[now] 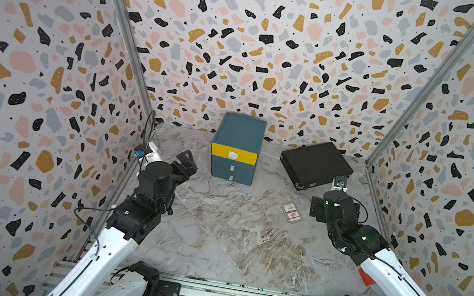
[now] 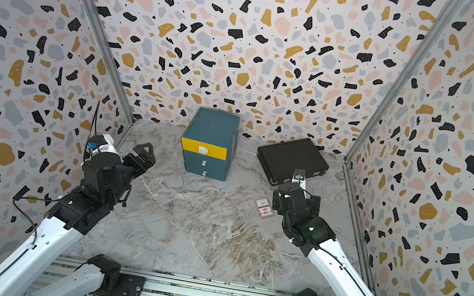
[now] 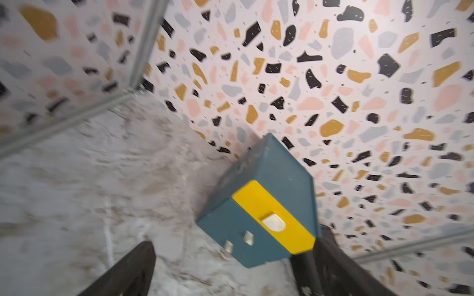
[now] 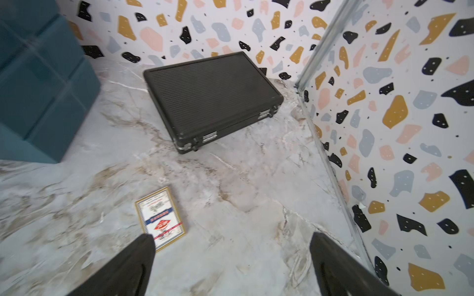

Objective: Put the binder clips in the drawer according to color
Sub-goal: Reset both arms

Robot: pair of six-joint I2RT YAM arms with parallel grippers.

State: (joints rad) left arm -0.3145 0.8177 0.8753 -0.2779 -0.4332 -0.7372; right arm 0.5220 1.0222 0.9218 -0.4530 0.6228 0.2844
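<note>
No binder clips show in any view. The drawer (image 1: 235,148) (image 2: 208,143) stands at the back middle of the table, a teal chest with a yellow top front and two teal fronts below, all pushed in. It also shows in the left wrist view as the drawer (image 3: 269,205) and at the edge of the right wrist view as the drawer (image 4: 38,89). My left gripper (image 1: 185,162) (image 2: 143,155) (image 3: 234,246) hangs open to the chest's left, apart from it and holding nothing. To the chest's right, above the table, my right gripper (image 1: 333,208) (image 2: 295,203) (image 4: 232,246) is open and also holds nothing.
A flat black case (image 1: 315,164) (image 2: 292,160) (image 4: 213,100) lies at the back right. A small printed card box (image 1: 291,213) (image 2: 264,209) (image 4: 160,217) lies on the marble table beside my right gripper. A red block (image 1: 366,277) peeks out under the right arm. Patterned walls close three sides.
</note>
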